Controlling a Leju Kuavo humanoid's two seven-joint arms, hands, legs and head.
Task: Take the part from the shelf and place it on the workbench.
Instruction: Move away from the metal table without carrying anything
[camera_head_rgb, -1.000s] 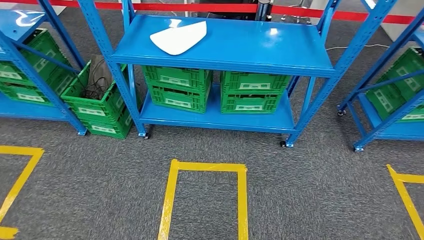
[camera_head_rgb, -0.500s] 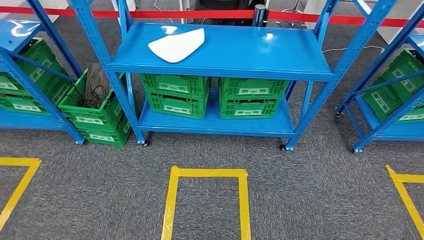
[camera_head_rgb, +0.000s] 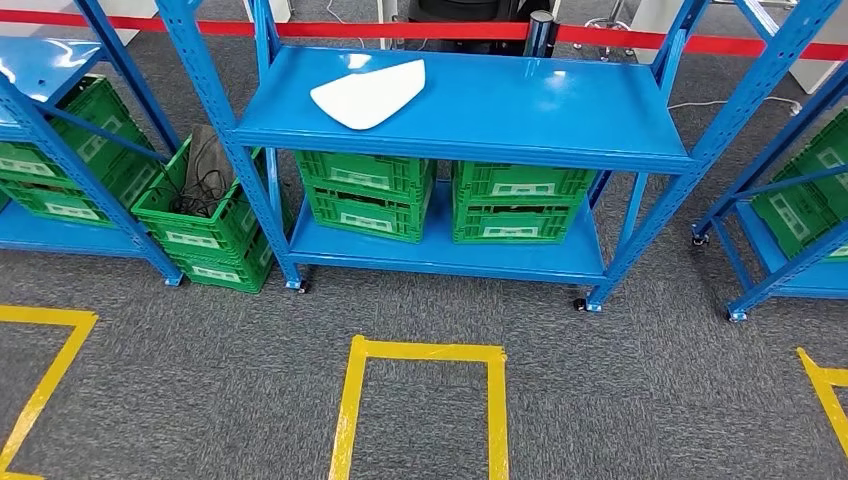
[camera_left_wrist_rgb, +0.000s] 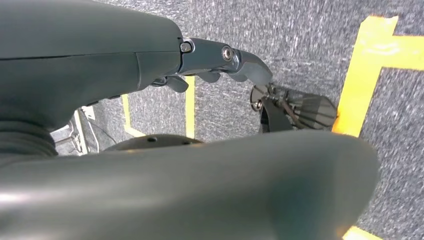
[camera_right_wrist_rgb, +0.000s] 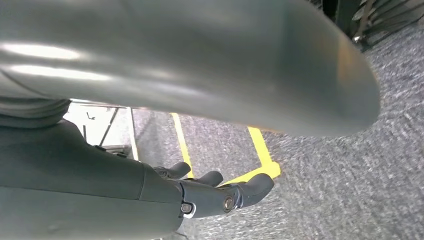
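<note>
The white part (camera_head_rgb: 368, 93) lies flat on the blue shelf (camera_head_rgb: 520, 110). The left hand (camera_left_wrist_rgb: 220, 62) and right hand (camera_right_wrist_rgb: 215, 192) hang over the carpet, fingers loosely apart, holding nothing.

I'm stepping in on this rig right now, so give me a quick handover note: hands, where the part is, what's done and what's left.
Left hand: hangs over the carpet, holds nothing, fingers loosely extended.
Right hand: the same.
White part: lies flat on the blue shelf's top level, towards its left end.
Workbench: none visible.
Done: the part isn't on a workbench.
Left: walk up to the shelf, grasp the part, carry it to the workbench.
</note>
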